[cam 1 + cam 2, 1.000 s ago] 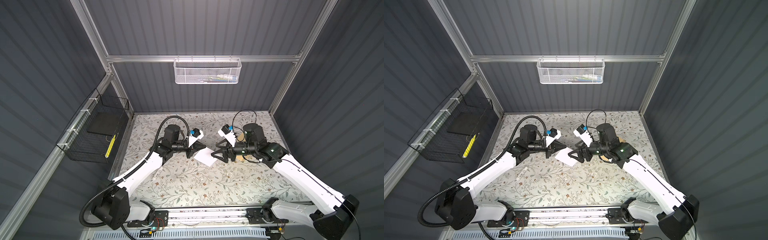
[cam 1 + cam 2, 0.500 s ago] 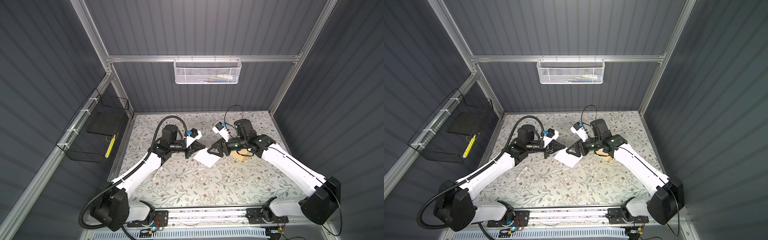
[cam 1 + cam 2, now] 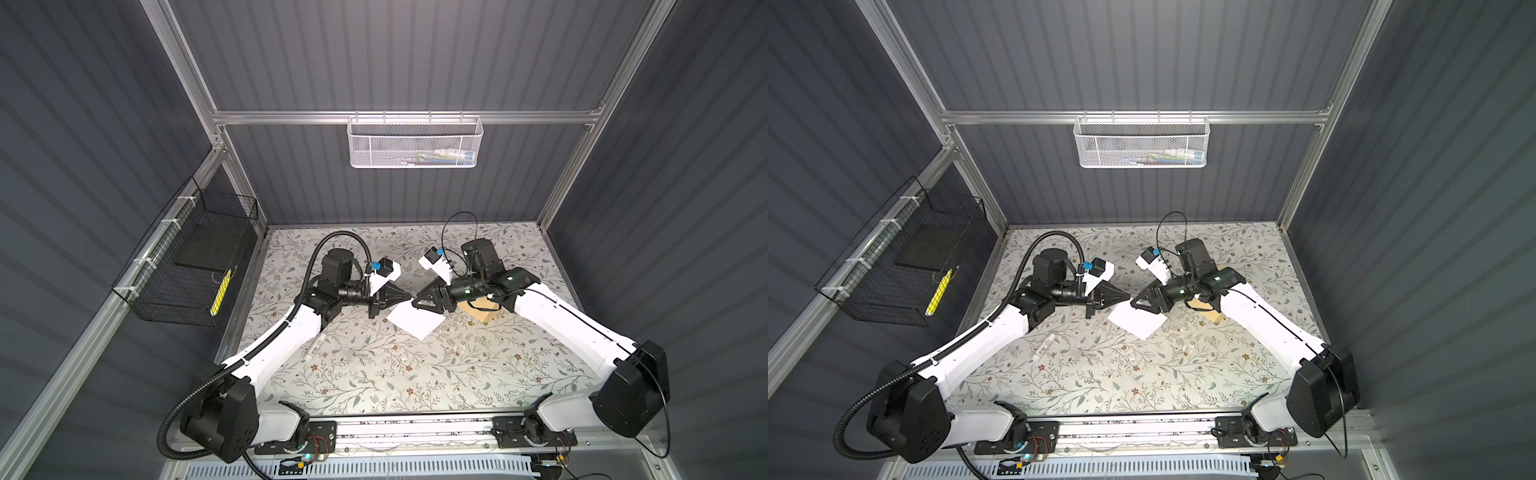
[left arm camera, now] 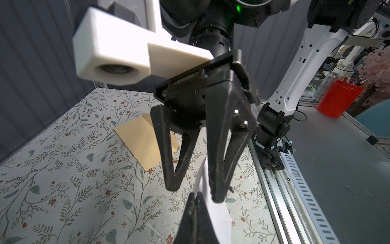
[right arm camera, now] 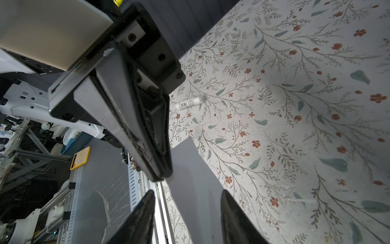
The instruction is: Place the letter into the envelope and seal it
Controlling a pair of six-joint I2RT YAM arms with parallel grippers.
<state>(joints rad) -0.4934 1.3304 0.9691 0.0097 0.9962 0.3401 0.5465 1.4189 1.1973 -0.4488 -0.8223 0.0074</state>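
Observation:
The letter [image 3: 411,323] [image 3: 1136,323], a white sheet, hangs over the floral table with its top corner pinched in my left gripper [image 3: 409,296] [image 3: 1128,296] [image 4: 196,195], which is shut on it. My right gripper [image 3: 416,300] [image 3: 1134,302] [image 5: 186,196] meets it tip to tip and stands open, its fingers [image 4: 221,147] on either side of the letter [image 5: 190,169] [image 4: 217,213]. The tan envelope [image 4: 143,139] lies flat on the table behind, mostly hidden under the right arm in both top views [image 3: 482,314] [image 3: 1212,314].
A small white stick [image 3: 313,351] [image 3: 1044,347] [image 5: 190,102] lies on the table by the left arm. A white mesh basket [image 3: 415,145] hangs on the back wall and a black wire basket [image 3: 195,266] on the left wall. A metal rail [image 3: 415,428] runs along the front edge.
My right gripper has swung left to the raised letter, and its jaws have narrowed around the sheet's edge. The left gripper has stayed put, holding the letter.

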